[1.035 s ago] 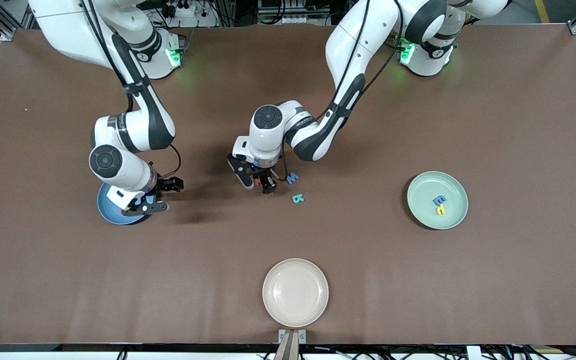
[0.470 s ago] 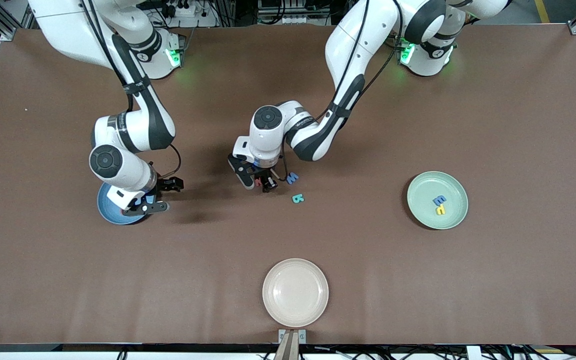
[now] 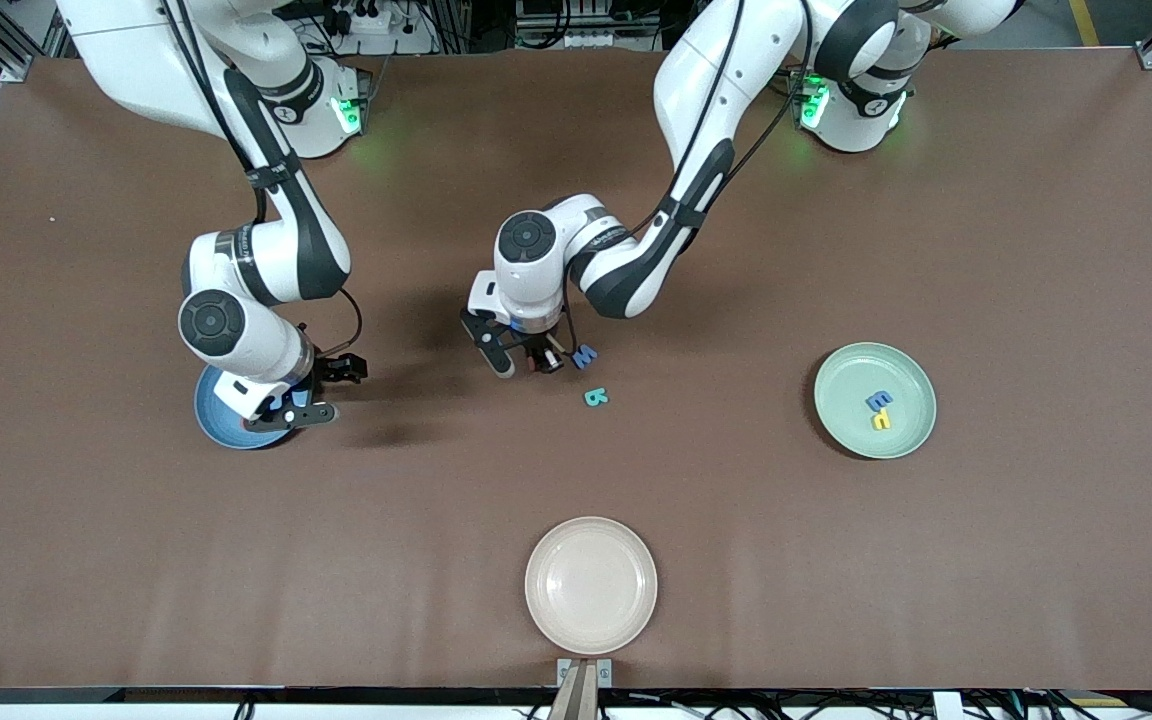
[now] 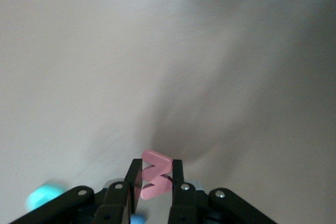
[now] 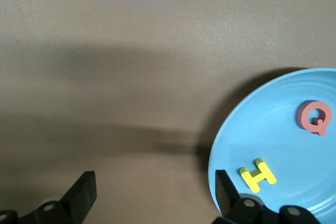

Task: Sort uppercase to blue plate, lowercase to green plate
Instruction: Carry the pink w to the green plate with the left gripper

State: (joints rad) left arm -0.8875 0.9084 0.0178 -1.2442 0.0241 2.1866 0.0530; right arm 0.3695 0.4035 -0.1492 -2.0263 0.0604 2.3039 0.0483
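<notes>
Since a second ago, my left gripper [image 3: 531, 362] has closed its fingers, which stood apart around the small red w [image 4: 156, 181], and now clamps that letter between both pads; my wrist has shifted slightly toward the bases.

Item, left gripper: clenched on the small red w, low over the middle of the table [image 3: 836, 560]. The left wrist view shows the letter pinched edge-on, its zigzag standing up between the fingertips [image 4: 177, 174].

Item, blue W [image 3: 586, 355]: flat on the table, just beside my left gripper, toward the left arm's end.

Item, teal-green R [image 3: 595, 398]: flat on the table, near the blue W and nearer to the front camera.

Item, right gripper [image 3: 308, 392]: fingers spread wide, holding nothing, waiting over the edge of the blue plate [image 3: 211, 425].

Item, blue plate: toward the right arm's end of the table, largely hidden under my right wrist in the front view. The right wrist view shows the red Q [image 5: 314, 117] and the yellow H [image 5: 257, 174] lying in it, apart from each other.

Item, green plate [image 3: 911, 445]: toward the left arm's end. It holds the blue E-like letter [image 3: 879, 401] and the yellow h [image 3: 880, 421], close together.

Item, cream plate [image 3: 591, 585]: nearest the front camera, at the table's middle.
</notes>
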